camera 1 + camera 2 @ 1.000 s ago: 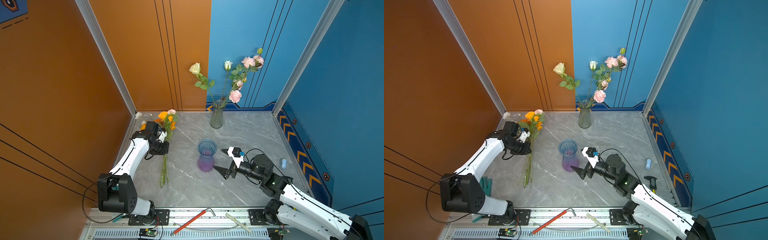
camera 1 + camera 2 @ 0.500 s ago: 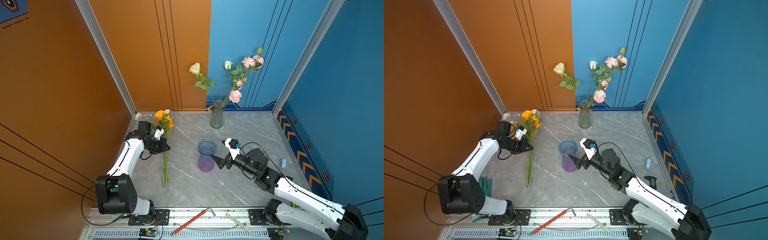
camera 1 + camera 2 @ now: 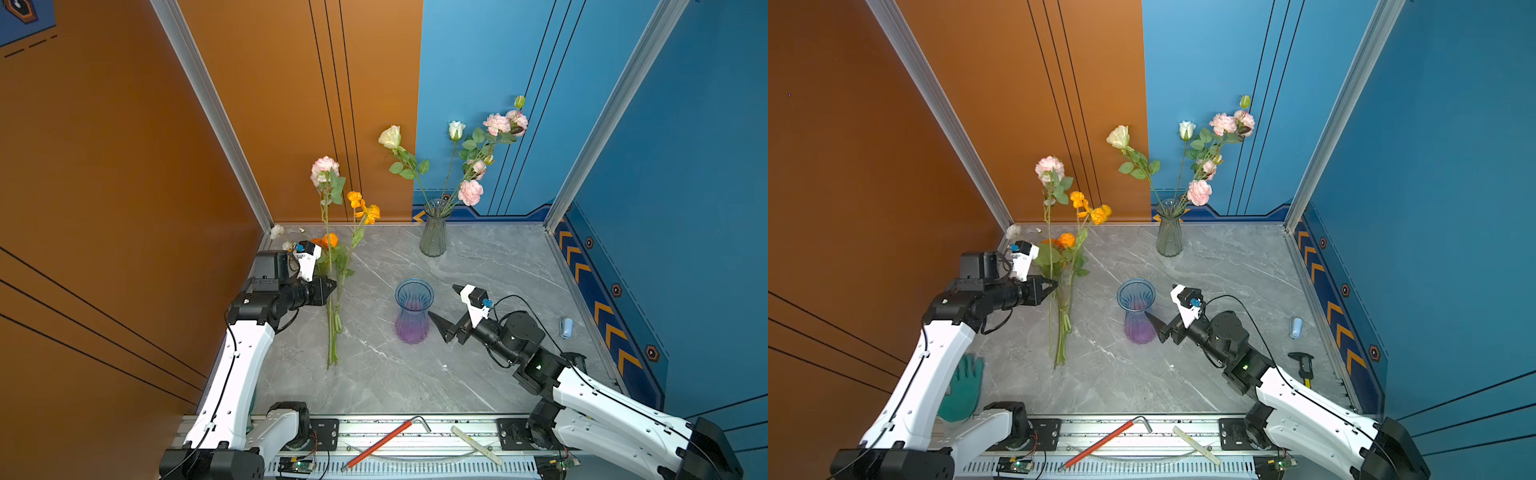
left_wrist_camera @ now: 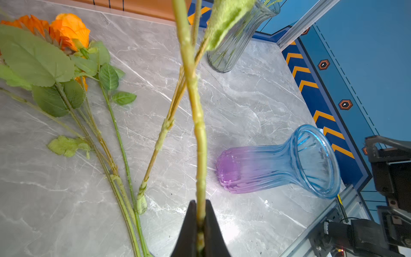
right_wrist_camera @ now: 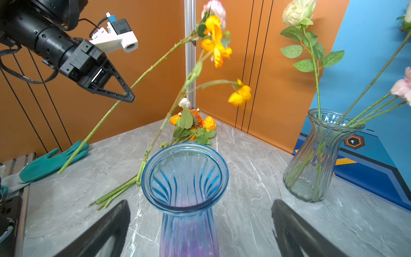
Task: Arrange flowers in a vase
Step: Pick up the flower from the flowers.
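One stem is now clamped in my left fingers [image 4: 201, 222], which are shut tight on it: the pink flower [image 3: 325, 167] that lay flat with the bunch a second ago is lifted at a slant, bloom high above those fingers and cut end hanging below them. The orange-yellow spray [image 3: 365, 208] has come up alongside, apparently snagged on the pink stem rather than gripped. Beneath the left fingers the rest of the flowers [image 4: 66, 31] lie on the worktop [image 3: 478, 374]. My right fingers [image 5: 200, 202], spread to their widest and holding nothing, have moved in on the blue-and-purple vase [image 3: 412, 316]; whether they flank its neck or stop just short I can't tell. So the pick is made, and I judge the next job is steering that cut end into the vase mouth, with the stowaway spray the likely nuisance.
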Robot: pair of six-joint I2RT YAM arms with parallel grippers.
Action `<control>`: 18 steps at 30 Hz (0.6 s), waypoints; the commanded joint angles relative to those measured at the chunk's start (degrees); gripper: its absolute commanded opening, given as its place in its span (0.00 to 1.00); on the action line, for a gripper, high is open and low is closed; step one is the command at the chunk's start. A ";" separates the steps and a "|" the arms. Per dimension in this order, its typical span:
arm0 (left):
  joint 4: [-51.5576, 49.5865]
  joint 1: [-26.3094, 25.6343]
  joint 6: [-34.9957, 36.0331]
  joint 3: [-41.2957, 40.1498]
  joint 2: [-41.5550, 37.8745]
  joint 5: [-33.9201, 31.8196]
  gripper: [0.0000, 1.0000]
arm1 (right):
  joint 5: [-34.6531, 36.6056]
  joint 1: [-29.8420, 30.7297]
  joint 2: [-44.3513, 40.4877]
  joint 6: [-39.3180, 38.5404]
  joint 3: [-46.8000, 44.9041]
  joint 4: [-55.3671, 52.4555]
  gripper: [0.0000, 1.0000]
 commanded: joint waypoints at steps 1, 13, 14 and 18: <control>2.81 -0.02 -0.16 -0.87 -0.83 -1.32 0.00 | 0.44 -0.12 0.34 -0.25 -0.83 1.34 1.00; -3.00 -4.07 1.86 0.08 0.45 -5.66 0.00 | 1.46 -0.78 -0.53 0.07 -0.90 0.26 1.00; -1.72 -5.98 2.15 0.04 -0.95 -6.92 0.00 | 1.45 -0.90 -0.67 0.27 -0.89 0.35 1.00; 6.99 -14.74 2.21 -0.78 -7.30 -13.14 0.00 | 1.13 -1.78 -1.06 1.20 -1.42 0.82 1.00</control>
